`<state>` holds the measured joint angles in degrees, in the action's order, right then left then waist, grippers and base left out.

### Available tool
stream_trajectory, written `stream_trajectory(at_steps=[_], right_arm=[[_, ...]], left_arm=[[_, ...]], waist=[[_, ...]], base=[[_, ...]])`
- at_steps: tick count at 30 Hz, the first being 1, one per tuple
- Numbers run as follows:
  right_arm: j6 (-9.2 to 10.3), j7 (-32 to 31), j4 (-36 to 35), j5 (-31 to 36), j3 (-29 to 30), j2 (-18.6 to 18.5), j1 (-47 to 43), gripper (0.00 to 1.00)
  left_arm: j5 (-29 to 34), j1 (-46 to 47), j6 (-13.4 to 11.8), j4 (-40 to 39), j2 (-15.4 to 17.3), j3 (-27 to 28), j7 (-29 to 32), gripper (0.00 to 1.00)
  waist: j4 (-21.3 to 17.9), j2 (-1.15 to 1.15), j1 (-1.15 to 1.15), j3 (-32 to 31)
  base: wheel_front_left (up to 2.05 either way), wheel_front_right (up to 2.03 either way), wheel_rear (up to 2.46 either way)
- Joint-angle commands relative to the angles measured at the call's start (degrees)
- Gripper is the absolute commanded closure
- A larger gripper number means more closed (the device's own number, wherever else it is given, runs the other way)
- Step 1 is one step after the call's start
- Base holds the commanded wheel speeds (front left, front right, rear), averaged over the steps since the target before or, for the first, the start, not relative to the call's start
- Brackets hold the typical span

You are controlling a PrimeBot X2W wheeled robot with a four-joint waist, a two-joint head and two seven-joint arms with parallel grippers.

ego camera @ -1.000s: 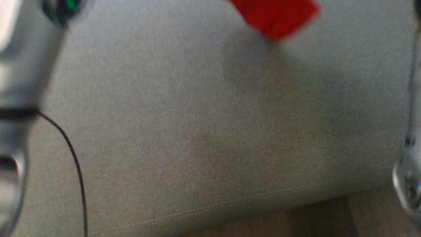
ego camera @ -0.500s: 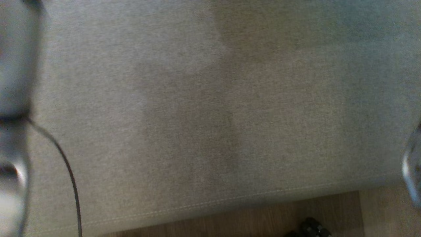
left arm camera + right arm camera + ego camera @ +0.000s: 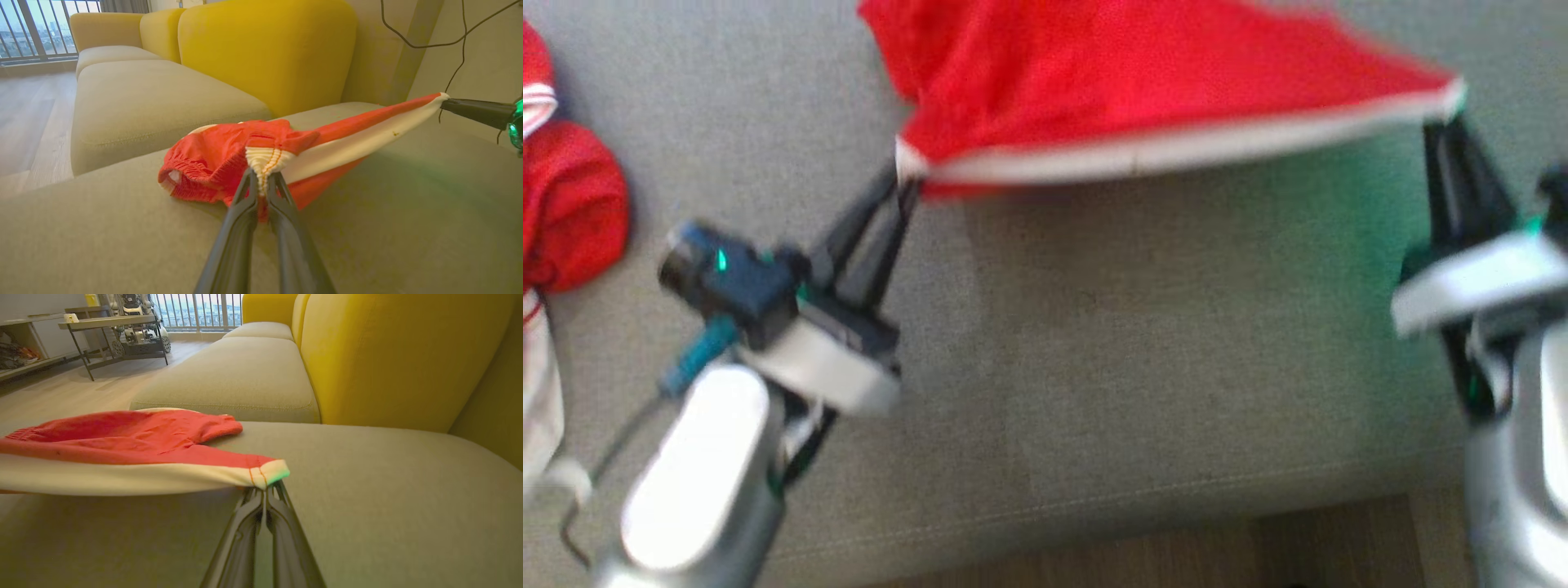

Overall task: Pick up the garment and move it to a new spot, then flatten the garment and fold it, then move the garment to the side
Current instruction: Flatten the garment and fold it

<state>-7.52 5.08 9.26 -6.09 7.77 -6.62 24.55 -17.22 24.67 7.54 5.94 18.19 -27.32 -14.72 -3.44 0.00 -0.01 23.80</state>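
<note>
The red garment (image 3: 1143, 90) is stretched out between the two hands over the grey seat cushion (image 3: 1135, 351) of a sofa. Its white band (image 3: 1176, 155) runs taut from one hand to the other and is lifted clear of the cushion, casting a shadow on the fabric below. In the left wrist view the rest of the garment (image 3: 204, 163) is bunched behind the band and rests on the cushion, with a gathered red opening turned towards the camera. In the right wrist view the garment (image 3: 122, 437) lies low and spread across the cushion beyond the raised edge.

The left hand (image 3: 903, 175) has its fingers closed on the band's left end; up close, the left hand (image 3: 261, 179) pinches a ribbed white corner between its fingertips. The right hand (image 3: 1441, 122) is clamped on the opposite end. Seen from its own wrist, the right hand (image 3: 265, 490) has its fingers pressed together on the white corner, which is tinted green by a light. In the left wrist view the right hand (image 3: 445, 102) reaches in from the right edge to the band's tip.

Behind the seat rises a yellow back cushion (image 3: 265, 49). Another red and white cloth (image 3: 568, 204) lies on the seat at the robot's far left, well apart from the held garment. A strip of wooden floor (image 3: 1176, 555) shows along the cushion's near edge.
</note>
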Motion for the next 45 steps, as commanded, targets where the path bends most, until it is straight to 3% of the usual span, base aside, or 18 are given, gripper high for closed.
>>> stream_trajectory(at_steps=[1, 7, 14, 21, 26, 32, 39, 45], right_arm=[[0.03, -0.84, -4.07, -0.74, 0.29, 0.80, -3.86, 1.00], [0.03, -4.45, -15.25, -2.93, 2.97, 3.24, -19.69, 1.00], [0.03, -7.92, -26.34, -4.30, 5.20, 3.69, -31.09, 1.00], [0.03, -10.32, -26.67, -6.02, 7.33, 3.72, -31.60, 1.00], [0.03, -14.13, -21.17, -4.48, 6.39, 3.73, -24.31, 1.00], [0.03, -18.00, -12.32, 0.24, 6.36, 2.85, -11.88, 1.00], [0.03, -20.37, -2.85, 3.33, 6.01, -0.95, 2.76, 1.00], [0.03, -21.76, 6.97, 4.87, 1.40, -5.27, 15.99, 1.00]], left_arm=[[1.02, -1.44, -0.40, -3.02, 1.29, 3.24, -0.28, 1.00], [4.48, -14.04, -1.70, -9.49, -0.23, 5.42, -0.28, 1.00], [5.53, -25.34, -3.07, -15.50, -1.14, 7.21, -0.28, 1.00], [4.75, -26.28, -2.38, -14.44, -3.01, 5.98, -0.28, 1.00], [1.93, -20.04, -1.37, -7.71, -6.15, 3.84, 1.06, 1.00], [-3.60, -9.76, -0.62, 1.43, -10.54, 3.01, 4.08, 1.00], [-10.64, 1.80, -0.29, 11.69, -14.17, 2.48, 5.89, 1.00], [-19.08, 10.43, -0.33, 18.68, -15.21, 1.87, 7.53, 1.00]], waist=[[0.04, 0.00, 0.01, -2.20], [-0.06, 0.00, 0.01, -6.11], [0.37, 0.00, 0.01, -9.07], [1.22, 0.00, 0.01, -11.34], [2.35, 0.00, 0.01, -11.71], [5.03, 0.00, 0.01, -7.87], [8.96, 0.00, 0.01, -3.71], [11.15, 0.00, 0.01, -0.11]], base=[[0.00, 0.00, 0.00], [0.00, 0.00, 0.00], [0.00, 0.00, 0.00], [0.00, 0.00, 0.00], [0.00, 0.00, 0.00], [0.00, 0.00, 0.00], [0.00, 0.00, 0.00], [0.00, 0.00, 0.00]])
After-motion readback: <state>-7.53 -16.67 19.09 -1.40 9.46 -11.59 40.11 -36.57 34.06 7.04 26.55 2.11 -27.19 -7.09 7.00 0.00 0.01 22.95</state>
